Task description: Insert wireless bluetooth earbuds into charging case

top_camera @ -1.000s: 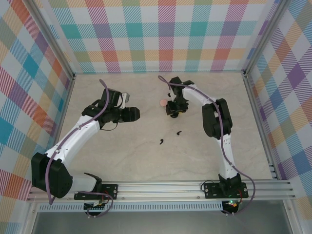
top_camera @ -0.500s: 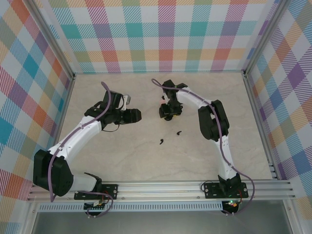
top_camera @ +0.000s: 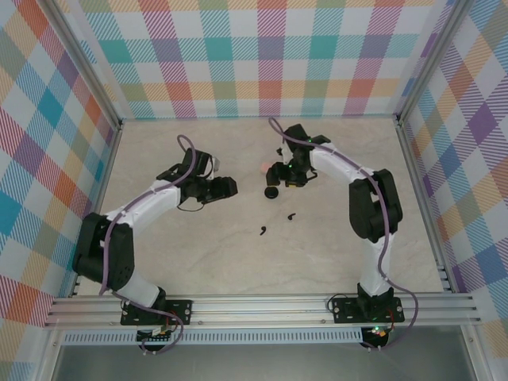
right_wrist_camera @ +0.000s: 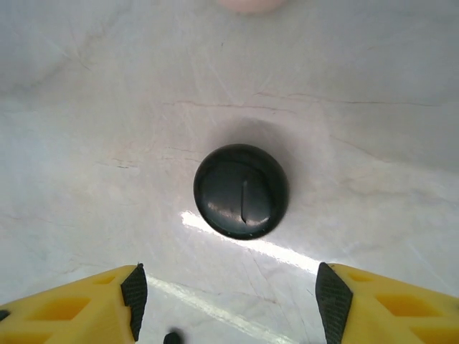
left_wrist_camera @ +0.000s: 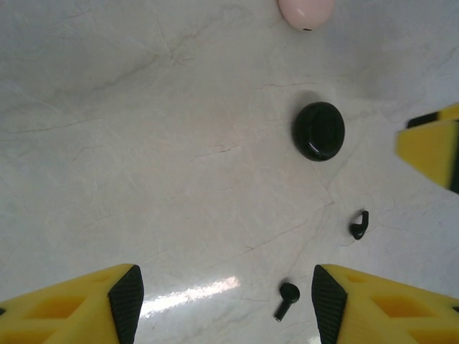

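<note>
A round black charging case [right_wrist_camera: 241, 190] lies closed on the table, just ahead of my right gripper [right_wrist_camera: 233, 294], whose jaws stand open and empty. The same black case [top_camera: 271, 193] sits below the right gripper [top_camera: 279, 176] in the top view. Two black earbuds [left_wrist_camera: 286, 299] [left_wrist_camera: 360, 224] lie loose on the table. One appears close to the right finger in the left wrist view, but my open left gripper [left_wrist_camera: 226, 304] is well above the table, without touching it. From above, the earbuds [top_camera: 291, 215] [top_camera: 262, 231] lie nearer the arms' bases than the case, and the left gripper [top_camera: 228, 187] is to the case's left.
A pink rounded case [left_wrist_camera: 307, 11] lies beyond the black one, also pink case [top_camera: 264, 167] from above. The right gripper's yellow finger [left_wrist_camera: 434, 147] juts in at the left wrist view's right edge. Plaid walls and metal rails bound the marbled table [top_camera: 198, 254].
The right gripper swung left, then back right and opened wider; the black case now lies bare on the table in front of it. The left gripper shifted slightly right.
</note>
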Tool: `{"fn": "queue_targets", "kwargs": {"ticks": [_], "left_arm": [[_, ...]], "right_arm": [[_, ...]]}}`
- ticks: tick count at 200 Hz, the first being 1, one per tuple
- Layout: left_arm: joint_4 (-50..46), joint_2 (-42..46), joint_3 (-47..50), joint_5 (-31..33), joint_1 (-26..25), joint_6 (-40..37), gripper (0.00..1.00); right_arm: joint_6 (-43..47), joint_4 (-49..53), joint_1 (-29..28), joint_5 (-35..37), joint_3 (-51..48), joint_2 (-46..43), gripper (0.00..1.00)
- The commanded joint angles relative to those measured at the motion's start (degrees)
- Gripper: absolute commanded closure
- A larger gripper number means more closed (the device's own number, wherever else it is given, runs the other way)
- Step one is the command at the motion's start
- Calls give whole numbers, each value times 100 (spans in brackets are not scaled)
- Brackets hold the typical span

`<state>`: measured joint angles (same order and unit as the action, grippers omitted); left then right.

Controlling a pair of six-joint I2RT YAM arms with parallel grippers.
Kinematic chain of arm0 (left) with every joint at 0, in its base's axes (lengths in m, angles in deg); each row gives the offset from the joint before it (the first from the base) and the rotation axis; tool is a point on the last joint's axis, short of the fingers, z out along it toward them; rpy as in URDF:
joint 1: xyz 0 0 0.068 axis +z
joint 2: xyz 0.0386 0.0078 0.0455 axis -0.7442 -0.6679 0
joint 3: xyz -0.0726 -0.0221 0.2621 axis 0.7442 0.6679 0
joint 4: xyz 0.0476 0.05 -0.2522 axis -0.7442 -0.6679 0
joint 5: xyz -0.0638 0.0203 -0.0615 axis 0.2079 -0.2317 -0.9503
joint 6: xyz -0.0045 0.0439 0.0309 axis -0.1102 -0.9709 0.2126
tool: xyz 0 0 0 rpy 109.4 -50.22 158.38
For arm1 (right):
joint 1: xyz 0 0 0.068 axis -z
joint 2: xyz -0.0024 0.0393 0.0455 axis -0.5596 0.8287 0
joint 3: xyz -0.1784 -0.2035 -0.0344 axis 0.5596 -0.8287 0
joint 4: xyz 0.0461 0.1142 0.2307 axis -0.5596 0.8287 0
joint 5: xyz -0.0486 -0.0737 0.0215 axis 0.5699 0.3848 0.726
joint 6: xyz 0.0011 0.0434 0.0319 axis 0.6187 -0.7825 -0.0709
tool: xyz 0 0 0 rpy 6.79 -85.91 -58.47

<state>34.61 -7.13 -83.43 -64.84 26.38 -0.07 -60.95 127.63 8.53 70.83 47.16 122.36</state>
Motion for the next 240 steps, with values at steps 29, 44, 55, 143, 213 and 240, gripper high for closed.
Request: {"fn": "queue_targets", "kwargs": {"ticks": [29, 44, 55, 143, 213, 240], "left_arm": [[270, -1161, -1068, -629, -35, -222, 41], [285, -1566, -1367, -776, -35, -238, 46], [271, -1882, -1629, -840, -43, -197, 50], [-44, -3495, -3117, -988, -453, -13, 74], [-285, -3845, -3393, -965, -569, -54, 79], [-441, -3835, -3364, -883, -575, -121, 80]], "right_arm": [[-215, -396, 115, -564, -702, -321, 45], [-318, -442, 115, -520, -788, -273, 52], [-371, -496, 115, -563, -839, -241, 57], [-699, -467, 102, -397, -730, 304, 77], [-763, -486, 111, -400, -547, 622, 78], [-770, -459, 106, -397, -434, 742, 78]]}}
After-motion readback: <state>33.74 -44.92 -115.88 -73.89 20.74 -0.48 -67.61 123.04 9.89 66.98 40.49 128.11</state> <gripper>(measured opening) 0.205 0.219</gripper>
